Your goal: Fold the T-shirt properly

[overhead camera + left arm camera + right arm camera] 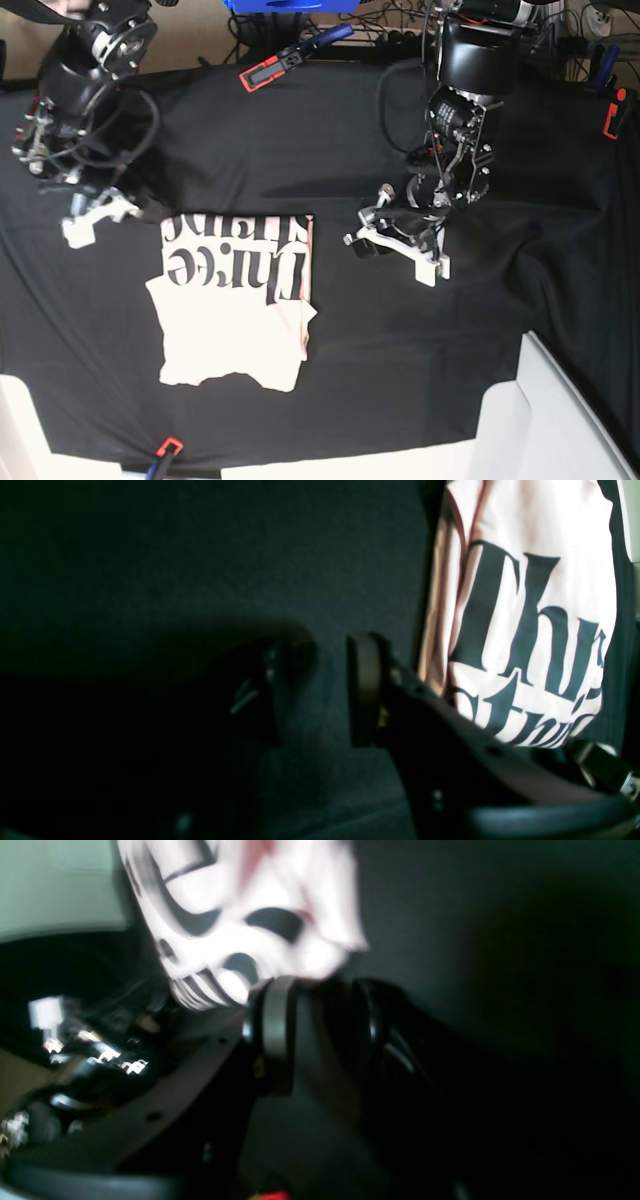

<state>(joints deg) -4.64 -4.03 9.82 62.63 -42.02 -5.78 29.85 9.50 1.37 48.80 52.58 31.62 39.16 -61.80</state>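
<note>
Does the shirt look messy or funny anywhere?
Yes. The T-shirt on the black tablecloth isn't a tidy rectangle: its lower edge is ragged and wavy, the right side juts out in a point, and the black lettering is cut off across the top by a fold.

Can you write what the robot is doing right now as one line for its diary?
stage: mid-fold | pale pink cotton T-shirt: partly folded, black lettering up, on black tablecloth | left gripper: open, empty, beside shirt | right gripper: open, at shirt edge

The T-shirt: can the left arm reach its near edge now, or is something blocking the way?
Probably yes. The left claw hovers beside the T-shirt, apart from it, and only bare black tablecloth lies between them. Its jaws stand apart and hold nothing.
</note>
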